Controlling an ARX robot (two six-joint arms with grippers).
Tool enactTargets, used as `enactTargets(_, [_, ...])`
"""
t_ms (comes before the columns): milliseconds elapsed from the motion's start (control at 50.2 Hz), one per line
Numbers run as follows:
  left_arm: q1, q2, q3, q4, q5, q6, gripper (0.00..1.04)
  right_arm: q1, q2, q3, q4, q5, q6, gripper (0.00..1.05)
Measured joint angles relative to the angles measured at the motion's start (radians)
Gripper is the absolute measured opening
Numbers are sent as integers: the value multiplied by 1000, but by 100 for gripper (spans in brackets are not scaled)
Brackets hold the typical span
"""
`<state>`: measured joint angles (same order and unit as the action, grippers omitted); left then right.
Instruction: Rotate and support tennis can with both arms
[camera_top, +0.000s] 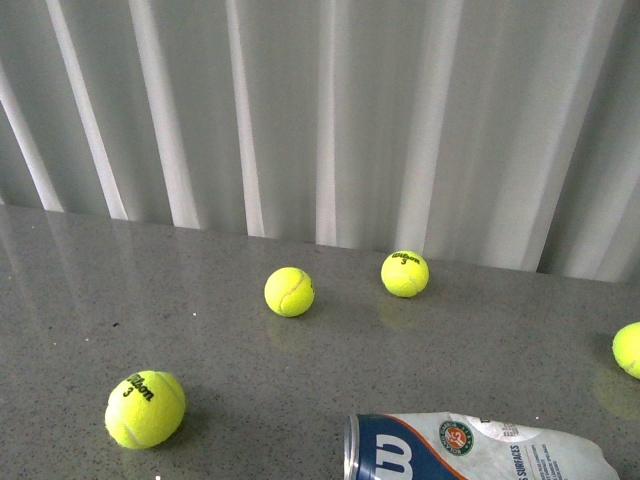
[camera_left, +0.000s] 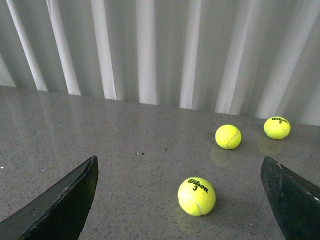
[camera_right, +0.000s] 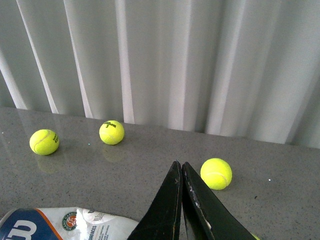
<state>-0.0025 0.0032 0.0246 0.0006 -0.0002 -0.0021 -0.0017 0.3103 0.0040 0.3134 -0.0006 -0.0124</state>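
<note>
The tennis can lies on its side at the near edge of the grey table, its metal rim to the left and the navy "W" label and round logo facing up. Neither arm shows in the front view. In the right wrist view the tennis can lies just beside my right gripper, whose black fingers are pressed together with nothing between them. I cannot tell whether they touch the can. My left gripper stands open and wide, with a yellow ball on the table between its fingers; the can is out of that view.
Loose yellow balls lie on the table: one near left, two mid-table, one at the right edge. A ball sits just beyond my right fingertips. A white pleated curtain closes the back.
</note>
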Motion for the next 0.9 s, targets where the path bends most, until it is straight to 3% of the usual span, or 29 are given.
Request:
enactTargets(458, [0,0,0,0,0,0,98,0,-137,0,-137,0,0,3])
enactTargets(577, [0,0,0,0,0,0,98,0,-278,1,-306,-1,1,3])
enactTargets(836, [0,-1,0,0,0,0,98,0,-305,1,-312,-1,0,3])
enactTargets(896, [0,-1,0,0,0,0,98,0,-305,1,-312,-1,0,10])
